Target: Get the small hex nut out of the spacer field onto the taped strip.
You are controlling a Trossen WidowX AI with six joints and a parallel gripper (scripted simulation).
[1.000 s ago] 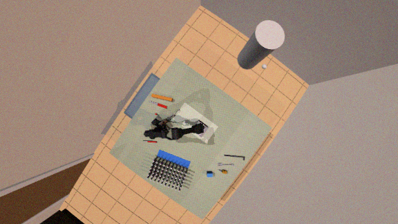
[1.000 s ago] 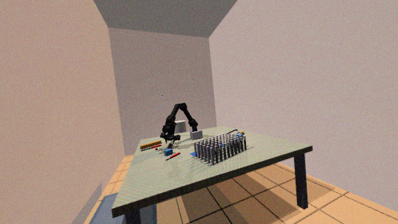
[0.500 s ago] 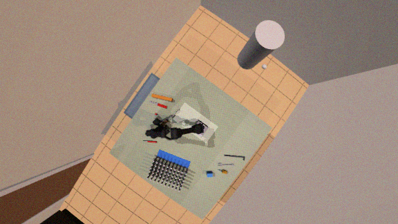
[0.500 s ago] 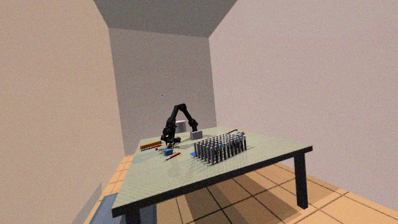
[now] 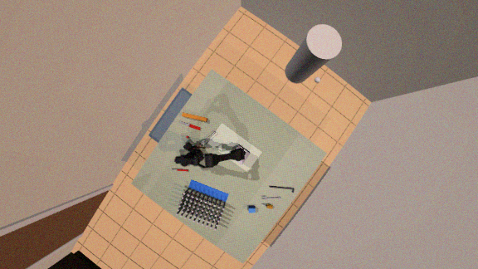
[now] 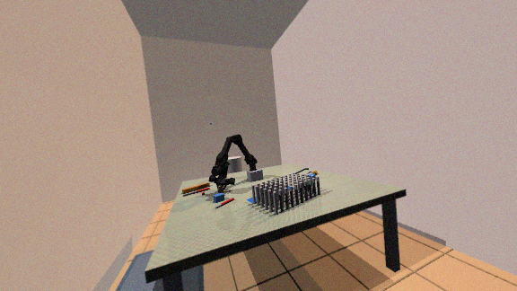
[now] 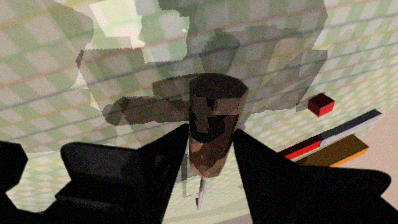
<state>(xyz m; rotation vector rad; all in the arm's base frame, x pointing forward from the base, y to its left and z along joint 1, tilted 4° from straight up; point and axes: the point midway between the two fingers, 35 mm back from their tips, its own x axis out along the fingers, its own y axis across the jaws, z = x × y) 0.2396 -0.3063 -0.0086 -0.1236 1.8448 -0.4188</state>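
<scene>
My gripper (image 5: 199,145) (image 6: 221,187) (image 7: 211,130) is shut on the brown handle (image 7: 212,157) of a tool, low over the table. The tool's thin metal shaft (image 7: 201,190) shows below the handle in the wrist view; its tip shape is too small to tell. The standing metal spacers (image 5: 201,208) (image 6: 287,194) form a dense block, upright, well away from the gripper. The blue taped strip (image 5: 209,191) lies along their edge facing the arm. The hex nut cannot be made out among the spacers.
A red-handled tool (image 5: 182,169) (image 6: 225,202) lies between gripper and spacers. An orange bar (image 5: 195,117) (image 6: 196,189) (image 7: 345,153), another red-handled tool (image 5: 194,127) and a red cube (image 6: 203,194) (image 7: 321,106) lie beyond. A black bent rod (image 5: 282,188) and a blue block (image 5: 251,209) lie across the table.
</scene>
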